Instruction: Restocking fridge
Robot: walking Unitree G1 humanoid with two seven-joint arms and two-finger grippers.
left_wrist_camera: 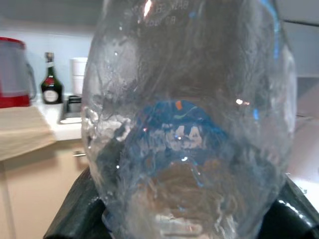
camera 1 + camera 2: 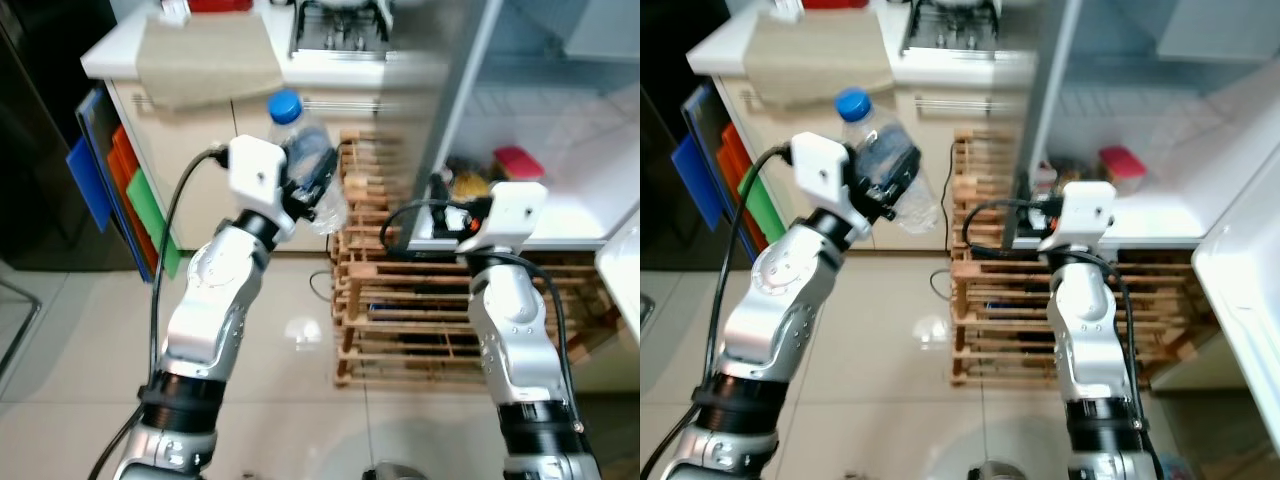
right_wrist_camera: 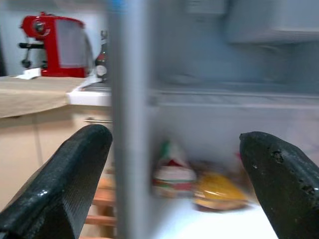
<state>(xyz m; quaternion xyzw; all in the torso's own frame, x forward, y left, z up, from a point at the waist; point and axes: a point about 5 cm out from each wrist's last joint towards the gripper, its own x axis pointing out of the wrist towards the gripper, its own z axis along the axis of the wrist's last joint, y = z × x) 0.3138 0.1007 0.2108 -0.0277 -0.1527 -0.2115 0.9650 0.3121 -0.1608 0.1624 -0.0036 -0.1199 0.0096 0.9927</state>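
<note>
1. My left claw pinches a clear water bottle with a blue cap, upper centre of frame.
2. My right claw is spread, empty, at the open fridge on the right.
3. Risk: the slick, tilted bottle could slip, or strike the fridge's edge.
4. The fridge shelf holds blurred food packets.

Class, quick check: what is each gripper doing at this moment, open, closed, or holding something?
Left gripper: jaws closed on the clear water bottle with the blue cap, held up.
Right gripper: jaws open, empty, pointed at the open fridge.
</note>
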